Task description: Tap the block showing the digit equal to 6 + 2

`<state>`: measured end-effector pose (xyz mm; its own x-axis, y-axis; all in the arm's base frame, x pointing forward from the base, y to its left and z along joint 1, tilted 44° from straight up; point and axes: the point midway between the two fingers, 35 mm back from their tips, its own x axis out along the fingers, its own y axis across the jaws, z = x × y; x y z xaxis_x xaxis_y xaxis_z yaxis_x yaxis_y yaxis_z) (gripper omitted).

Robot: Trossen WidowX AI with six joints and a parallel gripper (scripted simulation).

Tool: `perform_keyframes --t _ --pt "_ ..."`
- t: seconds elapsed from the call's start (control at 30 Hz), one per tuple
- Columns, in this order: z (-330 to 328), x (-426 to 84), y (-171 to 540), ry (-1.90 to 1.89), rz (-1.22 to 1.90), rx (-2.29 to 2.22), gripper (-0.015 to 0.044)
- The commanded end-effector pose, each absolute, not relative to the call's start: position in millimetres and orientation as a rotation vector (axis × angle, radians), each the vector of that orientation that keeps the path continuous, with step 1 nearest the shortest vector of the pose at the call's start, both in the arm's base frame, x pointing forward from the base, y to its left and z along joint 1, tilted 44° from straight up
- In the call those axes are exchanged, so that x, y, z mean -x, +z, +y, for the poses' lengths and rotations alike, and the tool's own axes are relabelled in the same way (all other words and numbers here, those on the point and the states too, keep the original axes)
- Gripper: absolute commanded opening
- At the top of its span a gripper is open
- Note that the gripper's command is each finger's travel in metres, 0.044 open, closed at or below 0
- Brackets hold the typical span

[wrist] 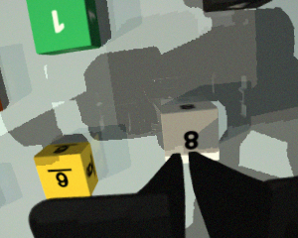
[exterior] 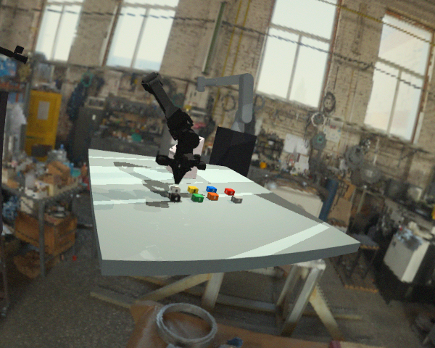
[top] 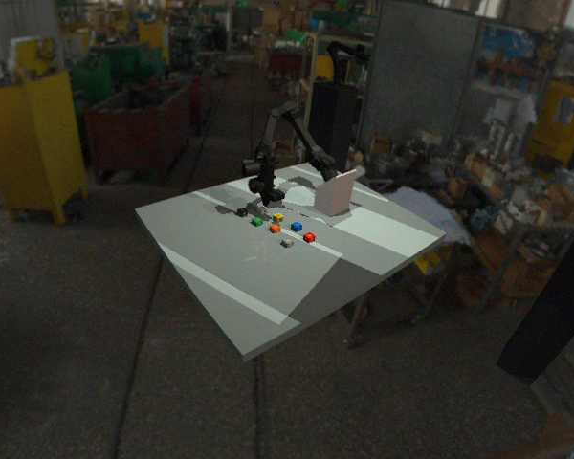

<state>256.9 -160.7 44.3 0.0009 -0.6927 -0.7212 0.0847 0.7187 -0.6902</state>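
Observation:
The pale grey-white block (top: 261, 209) (exterior: 175, 189) (wrist: 191, 126) shows an 8 in the wrist view and sits on the table. My gripper (top: 265, 204) (exterior: 177, 182) (wrist: 184, 160) is shut with nothing between the tips, which almost meet. The tips are just above this block, over its near edge in the wrist view; contact cannot be told. The yellow block (top: 277, 217) (exterior: 192, 189) (wrist: 50, 180) beside it shows a digit with a bar, and the green block (top: 256, 221) (exterior: 197, 197) (wrist: 65, 25) shows a 1.
A black block (top: 241, 212) (exterior: 174, 196) is close to the 8 block. Orange (top: 275, 229) (exterior: 212, 196), blue (top: 296, 227) (exterior: 211, 189), red (top: 309, 237) (exterior: 229, 191) and grey (top: 287, 243) (exterior: 236, 199) blocks lie farther off. A pale pink upright box (top: 334, 195) stands by the arm.

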Motion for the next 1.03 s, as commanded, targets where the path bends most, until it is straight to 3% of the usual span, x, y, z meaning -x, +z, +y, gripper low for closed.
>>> perform_keyframes --t 0.0,0.03,0.13,0.33,0.5,0.73,1.0 --pt "-152.3 -258.8 56.8 -0.664 1.438 0.532 0.002" --pt "-152.3 -258.8 56.8 -0.664 1.438 0.532 0.002" --pt "-131.4 -274.3 45.9 -0.637 1.435 0.515 0.0099" --pt "-34.8 -311.6 -3.0 -0.57 1.448 0.468 0.0256" --pt "48.7 -308.8 -47.8 -0.572 1.464 0.466 0.0387" --pt "139.9 -263.3 -107.5 -0.644 1.443 0.512 0.04" --pt "142.9 -260.7 -109.9 -0.648 1.441 0.514 0.04"
